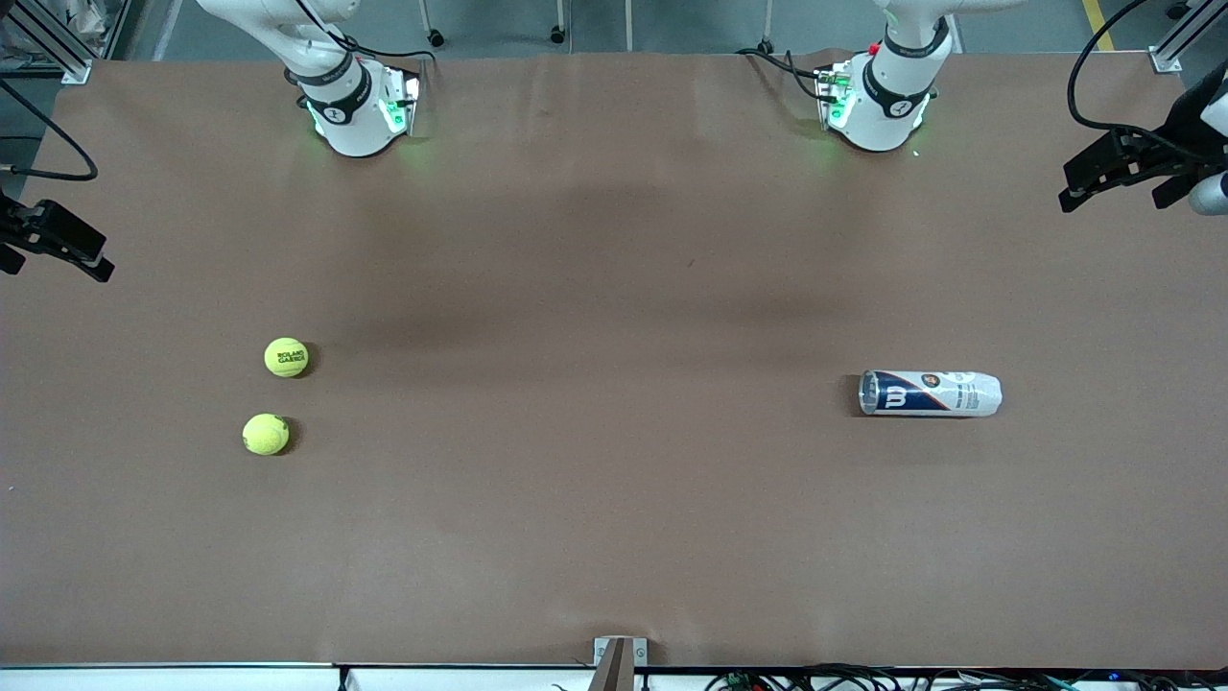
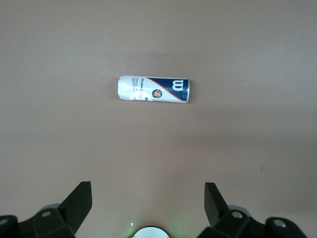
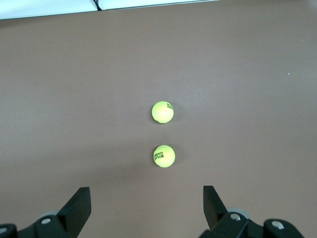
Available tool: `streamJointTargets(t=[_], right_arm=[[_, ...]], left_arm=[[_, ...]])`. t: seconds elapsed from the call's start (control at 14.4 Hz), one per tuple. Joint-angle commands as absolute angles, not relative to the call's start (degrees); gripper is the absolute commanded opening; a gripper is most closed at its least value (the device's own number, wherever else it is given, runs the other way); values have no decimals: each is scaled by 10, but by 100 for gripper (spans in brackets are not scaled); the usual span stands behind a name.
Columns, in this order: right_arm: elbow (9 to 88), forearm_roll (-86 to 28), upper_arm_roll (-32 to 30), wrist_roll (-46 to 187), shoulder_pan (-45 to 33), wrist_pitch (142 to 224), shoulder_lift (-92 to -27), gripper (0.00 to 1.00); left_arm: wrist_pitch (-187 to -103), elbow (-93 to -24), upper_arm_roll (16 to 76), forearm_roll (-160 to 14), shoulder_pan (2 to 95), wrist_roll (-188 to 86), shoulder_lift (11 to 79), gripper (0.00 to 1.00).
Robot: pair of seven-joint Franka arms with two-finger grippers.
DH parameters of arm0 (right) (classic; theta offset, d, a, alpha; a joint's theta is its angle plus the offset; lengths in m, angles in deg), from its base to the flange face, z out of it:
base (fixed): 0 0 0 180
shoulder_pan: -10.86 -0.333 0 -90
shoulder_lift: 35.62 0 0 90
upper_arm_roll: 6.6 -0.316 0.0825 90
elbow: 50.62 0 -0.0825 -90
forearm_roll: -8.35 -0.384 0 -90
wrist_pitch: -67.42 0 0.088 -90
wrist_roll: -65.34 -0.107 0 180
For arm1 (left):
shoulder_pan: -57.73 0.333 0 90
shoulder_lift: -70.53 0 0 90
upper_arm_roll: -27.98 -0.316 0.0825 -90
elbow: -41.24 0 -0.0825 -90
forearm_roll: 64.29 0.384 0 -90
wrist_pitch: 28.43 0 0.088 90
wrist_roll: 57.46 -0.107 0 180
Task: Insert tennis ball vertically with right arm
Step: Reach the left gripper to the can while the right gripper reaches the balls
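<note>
Front view: a wide table (image 1: 614,537) covered in brown paper. Two white arm bases stand along the edge farthest from the camera, the right arm (image 1: 350,101) toward one end and the left arm (image 1: 887,96) toward the other. Both grippers show here.

Two yellow-green tennis balls lie on the table toward the right arm's end. One, printed with dark lettering (image 1: 286,357), is farther from the camera; the other tennis ball (image 1: 266,434) lies near it, closer to the camera, the two apart and not touching.

Toward the left arm's end a tennis ball can (image 1: 930,393) lies on its side, white and navy with a large W logo. Its open mouth faces the middle of the table. The inside looks dark, and I cannot tell whether anything is in it.

Left wrist view: the left gripper (image 2: 148,203) hangs high over the can (image 2: 153,89), jaws spread wide and holding nothing. The can lies flat on the paper, well apart from the gripper.

Right wrist view: the right gripper (image 3: 147,203) hangs high over both balls, jaws spread wide and empty. The lettered ball (image 3: 164,155) and the other ball (image 3: 162,112) rest on the table. The table's white edge (image 3: 59,7) shows past them.
</note>
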State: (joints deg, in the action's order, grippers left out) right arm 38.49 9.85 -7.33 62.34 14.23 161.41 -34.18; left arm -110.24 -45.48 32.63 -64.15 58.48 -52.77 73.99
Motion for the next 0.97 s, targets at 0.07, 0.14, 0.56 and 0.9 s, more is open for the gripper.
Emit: streamJointTargets(t=[0.07, 0.14, 0.56, 0.9], right_arm=[[392, 92, -77, 628, 147, 1617, -334, 100], [392, 92, -77, 628, 147, 1617, -334, 100], [391, 89, -77, 629, 146, 1627, -337, 100], [391, 85, -78, 627, 143, 1628, -365, 100]], left_arm=[[-1096, -450, 326, -649, 585, -528, 740, 100], [-1096, -449, 326, -649, 585, -527, 740, 100], [-1127, -471, 323, -652, 589, -519, 707, 100], [-1267, -578, 323, -617, 596, -324, 676, 100]])
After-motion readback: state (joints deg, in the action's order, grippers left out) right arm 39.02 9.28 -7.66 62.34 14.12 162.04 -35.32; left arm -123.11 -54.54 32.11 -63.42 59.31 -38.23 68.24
